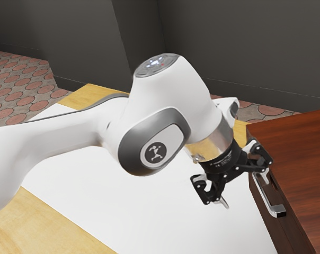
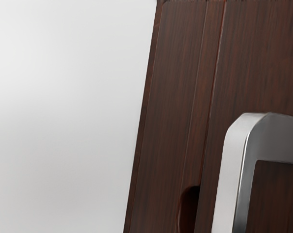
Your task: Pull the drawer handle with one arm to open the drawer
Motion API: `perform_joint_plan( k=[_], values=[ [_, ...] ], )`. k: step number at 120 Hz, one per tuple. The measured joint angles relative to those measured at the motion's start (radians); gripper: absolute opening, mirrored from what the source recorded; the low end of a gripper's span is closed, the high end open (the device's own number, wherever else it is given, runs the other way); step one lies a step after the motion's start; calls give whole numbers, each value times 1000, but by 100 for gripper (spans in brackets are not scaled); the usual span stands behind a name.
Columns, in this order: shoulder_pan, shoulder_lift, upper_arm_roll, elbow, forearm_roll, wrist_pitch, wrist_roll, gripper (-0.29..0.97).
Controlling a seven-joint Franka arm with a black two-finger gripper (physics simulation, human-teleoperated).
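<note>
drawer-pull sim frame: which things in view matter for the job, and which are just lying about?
For the job:
- hand, open, close to the handle
- handle
- drawer front
- cabinet that holds it

Just there:
- white sheet
- wooden table under it
- tiled floor

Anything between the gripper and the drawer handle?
No. In the exterior view the open gripper sits right by the handle, nothing between them but bare white table.
</note>
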Motion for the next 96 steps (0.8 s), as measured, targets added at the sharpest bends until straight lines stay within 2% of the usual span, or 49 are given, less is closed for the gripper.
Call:
perform_joint_plan(
  k=[40, 96],
  values=[
    [10, 40, -12, 10, 3, 23, 20, 47],
    [0, 20, -14, -13, 5, 38, 36, 42]
  ],
)
